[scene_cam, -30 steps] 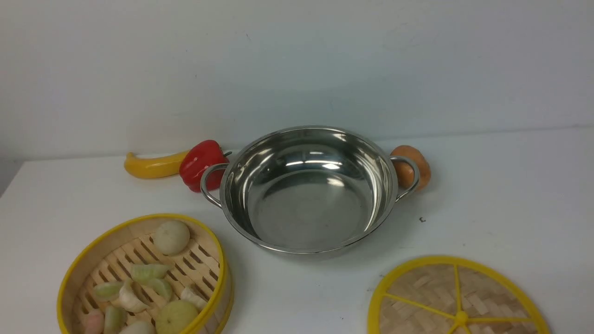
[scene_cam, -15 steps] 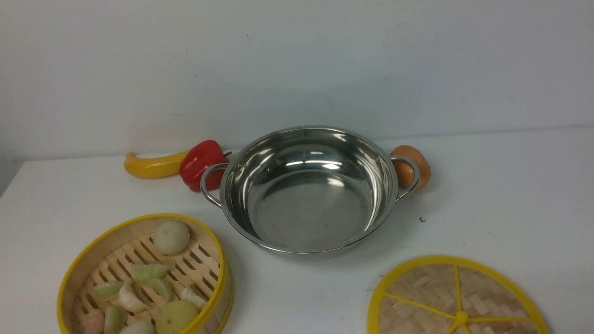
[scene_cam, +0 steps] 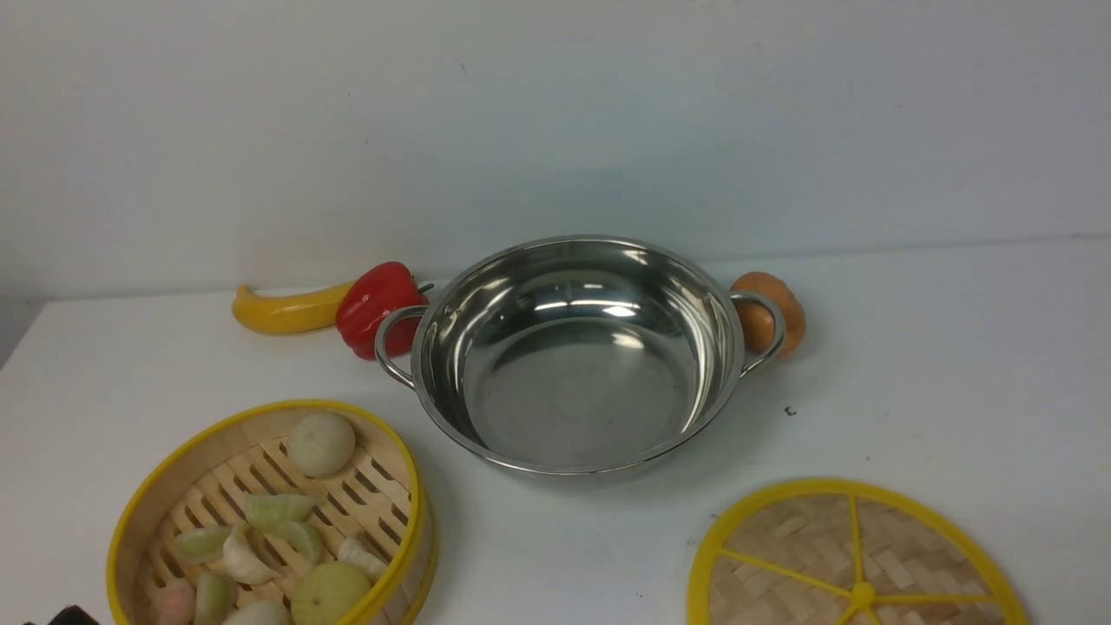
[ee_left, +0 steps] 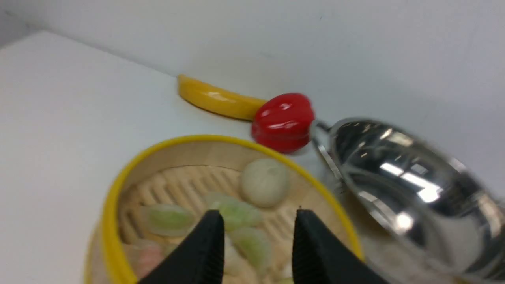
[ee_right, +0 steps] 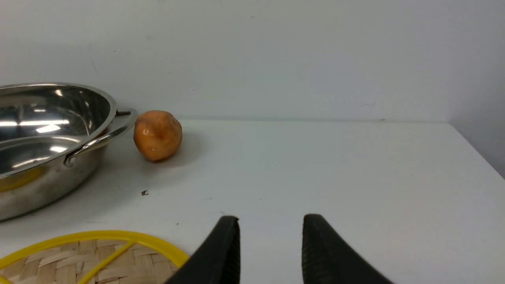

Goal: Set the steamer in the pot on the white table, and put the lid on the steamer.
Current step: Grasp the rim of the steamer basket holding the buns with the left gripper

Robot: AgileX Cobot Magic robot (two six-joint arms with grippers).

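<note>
1. The white table (scene_cam: 955,347) carries everything. In the front view, no arm is over the pot.
2. The pot (scene_cam: 573,382) sits at the middle of the table, open and with nothing in it, its loop handles at 9 and 3 o'clock.
3. The steamer (scene_cam: 252,431) stands on the table at about 8 o'clock from the pot, near it but apart. It is upright, with buns and dumplings on its slats.
4. The lid (scene_cam: 855,564) lies flat at about 5 o'clock from the pot, also apart from it.
5. The left gripper (ee_left: 258,215) hangs short of the steamer with its jaws apart and nothing in them. The right gripper (ee_right: 272,217) hovers above bare table beside the lid, also parted and holding nothing.
6. A yellow banana (scene_cam: 282,310) and red pepper (scene_cam: 378,304) lie at 10 o'clock from the pot, the pepper against the handle. An orange fruit (scene_cam: 768,314) sits at 2 o'clock.
7. Judged step: the opening reach for the steamer, with nothing placed yet. The next move probably calls for bringing the parted jaws down astride the steamer's wall, closing, then lifting it level so the food stays put.
</note>
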